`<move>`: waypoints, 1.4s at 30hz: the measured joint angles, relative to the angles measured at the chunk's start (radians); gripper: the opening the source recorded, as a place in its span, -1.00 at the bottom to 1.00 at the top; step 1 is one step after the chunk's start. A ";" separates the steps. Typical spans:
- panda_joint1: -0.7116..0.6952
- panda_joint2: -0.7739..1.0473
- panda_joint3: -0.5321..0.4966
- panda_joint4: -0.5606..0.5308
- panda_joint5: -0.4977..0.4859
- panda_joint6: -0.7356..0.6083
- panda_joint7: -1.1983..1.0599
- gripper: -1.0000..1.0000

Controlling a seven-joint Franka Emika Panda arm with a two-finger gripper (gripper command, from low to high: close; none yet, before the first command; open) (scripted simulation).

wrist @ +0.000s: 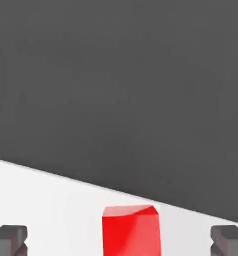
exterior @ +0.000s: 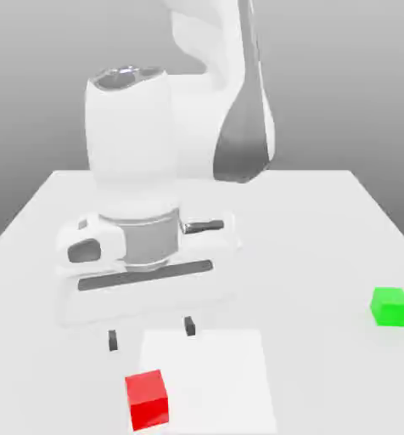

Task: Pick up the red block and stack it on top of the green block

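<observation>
The red block is a small bright cube resting on the white table near the front, toward the exterior view's left. My gripper hangs above and just behind it, open, with nothing between its dark fingertips. In the hand view the red block sits between the two spread fingertips, apart from both. The green block lies on the table far off at the exterior view's right.
The white table has a dark floor beyond its far edge. A slightly brighter square patch lies on the tabletop under the red block. The arm's bulky white body stands over the table's middle.
</observation>
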 joint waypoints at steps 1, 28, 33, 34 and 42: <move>-0.003 0.034 0.000 -0.003 -0.002 0.020 -0.010 0.00; 0.209 -0.041 0.256 -0.076 -0.028 -0.006 0.011 -1.00; 0.375 -0.092 0.367 -0.111 -0.047 -0.017 0.033 -1.00; 0.410 -0.102 0.384 -0.118 -0.053 -0.019 0.038 -1.00; 0.629 -0.110 0.468 -0.161 -0.141 0.020 0.112 -1.00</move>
